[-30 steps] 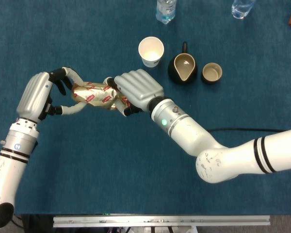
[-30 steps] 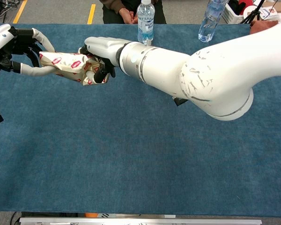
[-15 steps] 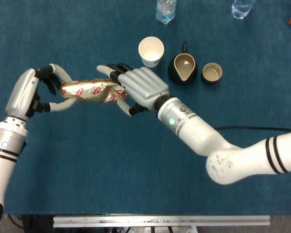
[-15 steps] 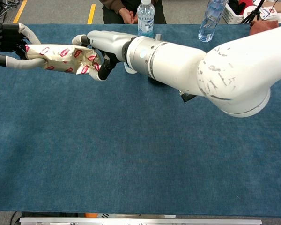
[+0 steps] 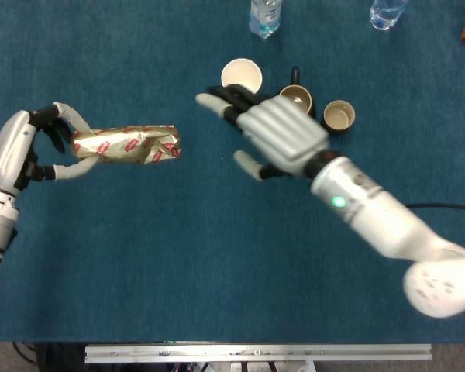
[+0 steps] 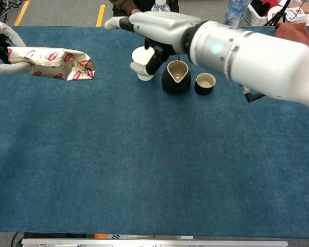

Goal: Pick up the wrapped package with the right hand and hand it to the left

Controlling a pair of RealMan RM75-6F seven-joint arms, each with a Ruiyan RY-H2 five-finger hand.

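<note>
The wrapped package (image 5: 128, 145), gold foil with red labels, hangs above the blue table at the left, lying level. My left hand (image 5: 32, 143) grips its left end; in the chest view the package (image 6: 52, 63) shows with only the fingers of my left hand (image 6: 1, 49) at the frame's left edge. My right hand (image 5: 270, 136) is open, fingers spread, well to the right of the package and apart from it, raised over the cups. In the chest view my right hand (image 6: 153, 27) hovers at the table's far side.
A white paper cup (image 5: 240, 76), a black pitcher (image 6: 175, 77) and a small dark cup (image 5: 339, 116) stand at the back middle. Two water bottles (image 5: 265, 15) (image 5: 387, 12) stand at the far edge. The table (image 6: 144, 170) is covered in blue cloth.
My right hand let go of the package, opened and drew back to the right. My left hand carried the package further left.
</note>
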